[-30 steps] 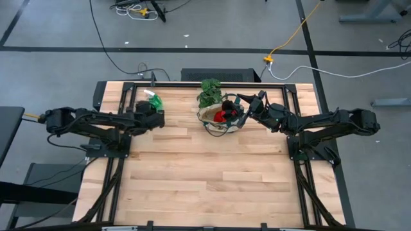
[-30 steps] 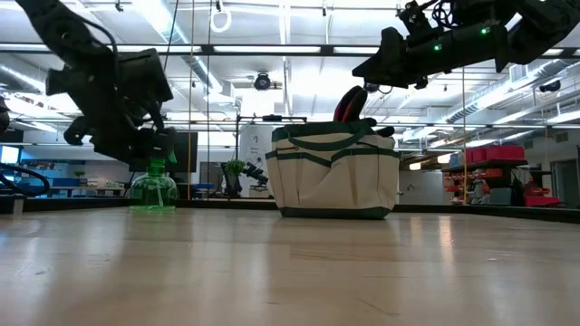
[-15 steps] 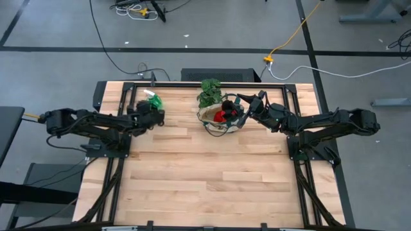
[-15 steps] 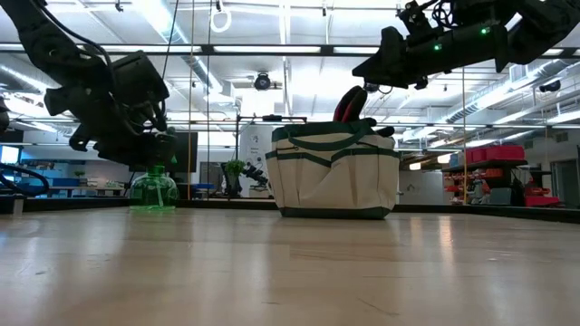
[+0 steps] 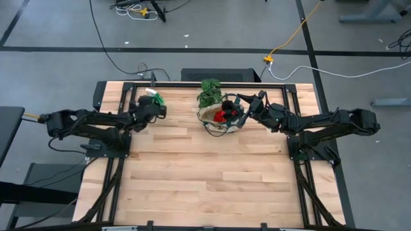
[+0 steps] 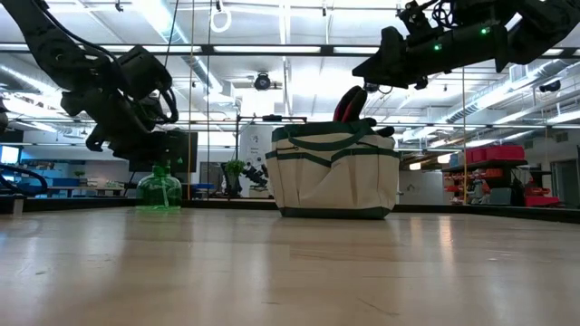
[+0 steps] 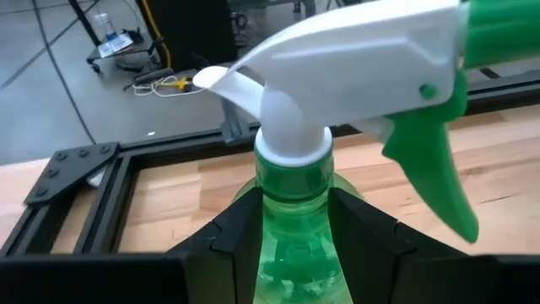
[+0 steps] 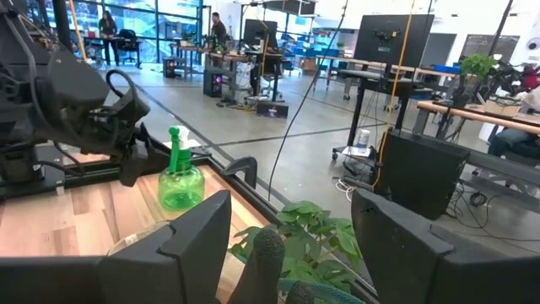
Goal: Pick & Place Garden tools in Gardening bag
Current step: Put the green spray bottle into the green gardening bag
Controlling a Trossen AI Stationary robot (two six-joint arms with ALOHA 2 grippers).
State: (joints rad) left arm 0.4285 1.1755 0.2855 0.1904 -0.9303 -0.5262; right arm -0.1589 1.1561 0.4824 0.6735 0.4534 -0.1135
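Wooden table [image 5: 205, 173]: left jaws [image 7: 291, 228] closed around spray bottle [image 7: 295, 245] neck at ten o'clock; next, lift toward bag [image 6: 333, 172]. Right jaws [image 8: 278, 228] hung open above it.

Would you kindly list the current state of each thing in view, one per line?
Spray bottle: upright on the table, neck gripped.
Left gripper: jaws shut on the bottle neck.
Right gripper: jaws open, empty, above the bag.
Gardening bag: upright, open-topped, red gloves inside.

The spray bottle [image 7: 295, 219] is clear green with a white head and green trigger. The bag [image 6: 333, 172] is cream with dark green trim. The bench [image 5: 205, 173] is pale wood.
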